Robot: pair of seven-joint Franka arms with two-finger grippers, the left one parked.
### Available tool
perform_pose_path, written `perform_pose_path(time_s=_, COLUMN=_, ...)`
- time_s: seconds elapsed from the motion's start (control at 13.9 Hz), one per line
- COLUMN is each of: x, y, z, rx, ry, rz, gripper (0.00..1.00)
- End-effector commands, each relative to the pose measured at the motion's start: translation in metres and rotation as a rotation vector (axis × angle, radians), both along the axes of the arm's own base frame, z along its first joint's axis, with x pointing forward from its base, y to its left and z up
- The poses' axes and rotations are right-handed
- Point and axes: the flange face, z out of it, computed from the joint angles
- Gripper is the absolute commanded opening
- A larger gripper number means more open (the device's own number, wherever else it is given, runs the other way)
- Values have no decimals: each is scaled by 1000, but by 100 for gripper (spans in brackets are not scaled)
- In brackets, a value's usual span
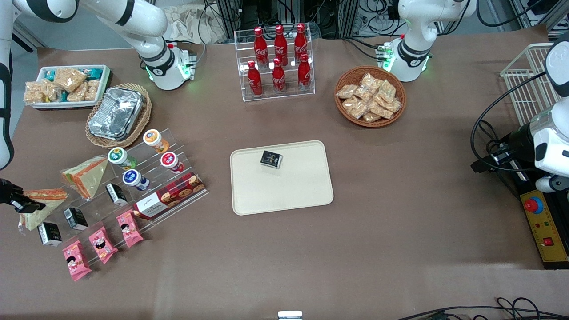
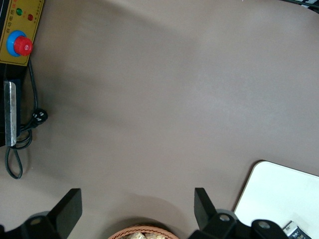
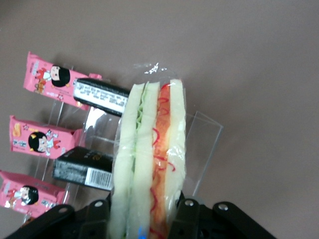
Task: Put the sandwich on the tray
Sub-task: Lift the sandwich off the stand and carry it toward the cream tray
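The sandwich (image 1: 42, 205), a clear-wrapped wedge with pale bread faces and orange-red filling along its thick edge, is at the working arm's end of the table, by the low end of a clear stepped stand (image 1: 133, 186). My gripper (image 1: 26, 205) is closing on it. In the right wrist view the fingers (image 3: 188, 208) close on both bread faces of the sandwich (image 3: 149, 149), with the gripper (image 3: 143, 208) around its wide end. The cream-beige tray (image 1: 284, 191) lies flat at the table's middle, with a small black packet (image 1: 271, 159) on it. The tray's corner (image 2: 279, 194) shows in the left wrist view.
A second wedge with a wide orange band (image 1: 86, 175) leans on the stand beside the sandwich. Black boxes (image 1: 50, 234), pink snack packets (image 1: 102, 243), small tubs (image 1: 133, 178) and a biscuit box (image 1: 171, 195) fill the stand. A foil-container basket (image 1: 118, 114), cola rack (image 1: 278, 62) and snack basket (image 1: 370, 97) stand farther back.
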Motion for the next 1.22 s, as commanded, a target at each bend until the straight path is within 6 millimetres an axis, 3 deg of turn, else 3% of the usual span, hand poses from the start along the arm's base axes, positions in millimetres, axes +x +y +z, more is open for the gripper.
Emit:
perform_pose_path(time_s=0.0, x=3, y=6, z=45, rx=67, ry=39, rz=22, gripper=0)
perform_pose_path(time_s=0.14, x=-1, y=6, z=72, rx=92, ry=89, rz=30, gripper=0)
perform_pose_path(time_s=0.29, x=-18, y=10, z=106, rx=105, ry=112, rz=31, gripper=0)
perform_pose_path(time_s=0.5, x=-39, y=23, z=162, rx=107, ry=85, rz=35, gripper=0)
perform_pose_path(time_s=0.65, x=-45, y=41, z=182, rx=114, ry=95, rz=0, gripper=0)
perform_pose_path(time_s=0.86, x=-39, y=106, z=201, rx=120, ry=151, rz=-138, gripper=0)
perform_pose_path(time_s=1.01, x=-31, y=167, z=211, rx=112, ry=178, rz=-234, gripper=0)
perform_pose_path(time_s=1.15, x=-20, y=243, z=212, rx=93, ry=201, rz=-333, gripper=0)
